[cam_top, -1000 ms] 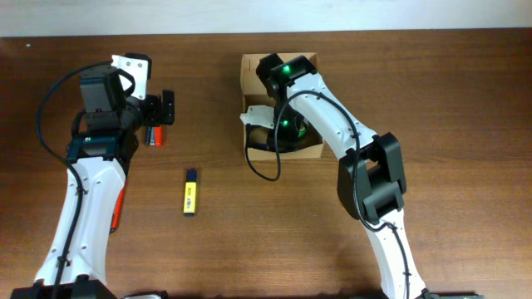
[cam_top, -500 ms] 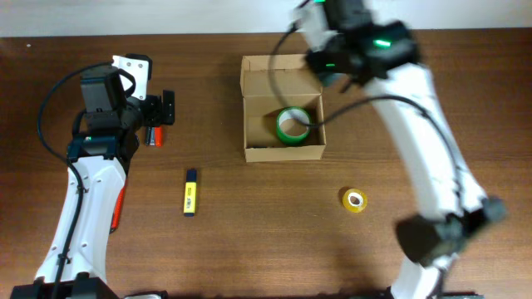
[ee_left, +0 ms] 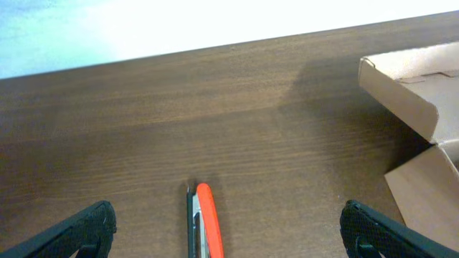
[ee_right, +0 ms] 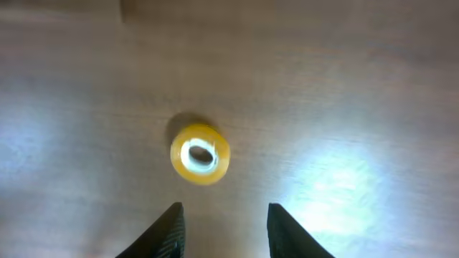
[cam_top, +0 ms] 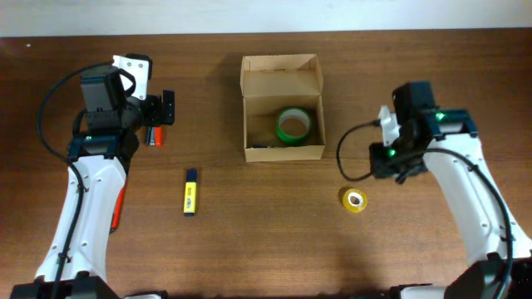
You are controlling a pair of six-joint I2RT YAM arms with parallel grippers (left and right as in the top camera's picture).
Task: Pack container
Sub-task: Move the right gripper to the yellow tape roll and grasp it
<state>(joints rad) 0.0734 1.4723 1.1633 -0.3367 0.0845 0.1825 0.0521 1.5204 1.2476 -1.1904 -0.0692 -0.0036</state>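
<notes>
L jaws wide, R jaws part-open; both empty.

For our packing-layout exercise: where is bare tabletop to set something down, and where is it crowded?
Bare wood lies between the yellow marker and the yellow tape roll, below the cardboard box. Crowded: around the left gripper.

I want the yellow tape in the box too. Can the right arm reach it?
Probably yes. The yellow tape lies alone on the bare table, and the right end effector hangs close by, jaws apart, with nothing between it and the tape.
</notes>
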